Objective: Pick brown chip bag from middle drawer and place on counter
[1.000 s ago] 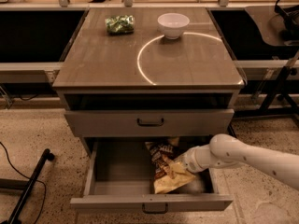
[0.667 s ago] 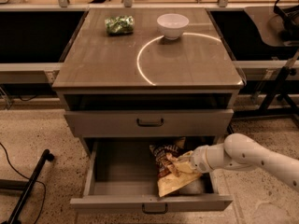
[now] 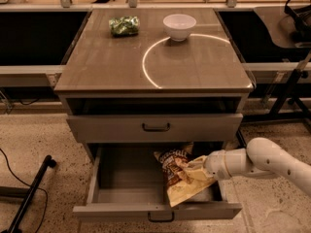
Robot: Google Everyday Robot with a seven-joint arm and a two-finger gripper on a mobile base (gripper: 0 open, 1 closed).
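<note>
Since a second ago the arm has drawn back toward the right side of the open drawer (image 3: 121,211), and the gripper (image 3: 197,168) has shifted that way with it. The chip bag (image 3: 182,179) has come along. It now stands more upright in the drawer's right half instead of lying low on the floor.

The gripper is inside the drawer near its right wall, clamped on the bag's crumpled upper right edge. The bag's brown centre leans toward the back of the drawer and its cream end hangs down to the drawer front. The left half of the drawer holds nothing else that shows.

The closed drawer (image 3: 112,127) sits directly above the open drawer. Above that is the counter (image 3: 112,67), unchanged. It carries a white bowl (image 3: 179,25) toward the back and a green packet (image 3: 124,25) to the bowl's left, both well apart from the open drawer.
</note>
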